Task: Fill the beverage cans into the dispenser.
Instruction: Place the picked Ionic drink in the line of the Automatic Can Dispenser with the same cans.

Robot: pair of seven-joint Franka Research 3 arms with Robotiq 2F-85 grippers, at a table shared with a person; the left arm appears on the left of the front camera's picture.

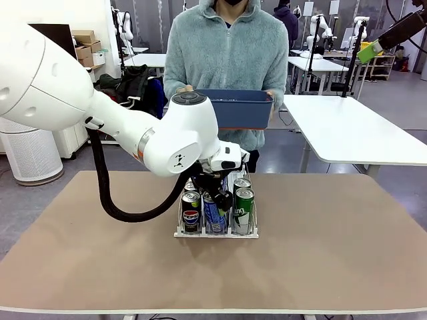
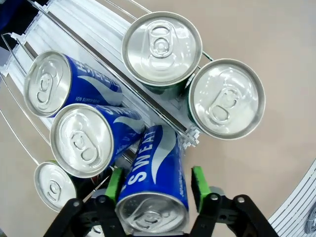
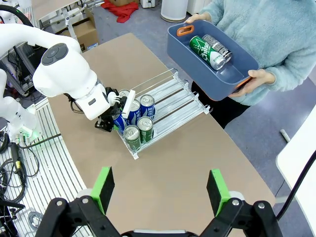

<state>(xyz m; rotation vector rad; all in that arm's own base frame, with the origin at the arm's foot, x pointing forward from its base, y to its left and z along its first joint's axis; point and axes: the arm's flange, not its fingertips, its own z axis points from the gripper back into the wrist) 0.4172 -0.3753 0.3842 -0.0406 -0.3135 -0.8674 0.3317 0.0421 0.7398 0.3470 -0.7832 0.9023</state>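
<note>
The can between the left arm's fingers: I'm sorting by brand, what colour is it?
Blue with white lettering and swoosh, silver top; the can shows best in the left wrist view.

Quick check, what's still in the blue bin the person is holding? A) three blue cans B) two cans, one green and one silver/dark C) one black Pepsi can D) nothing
B: the right wrist view looks down into the blue bin in the person's hands, and a green can and a silver/dark can lie side by side inside it.
</note>
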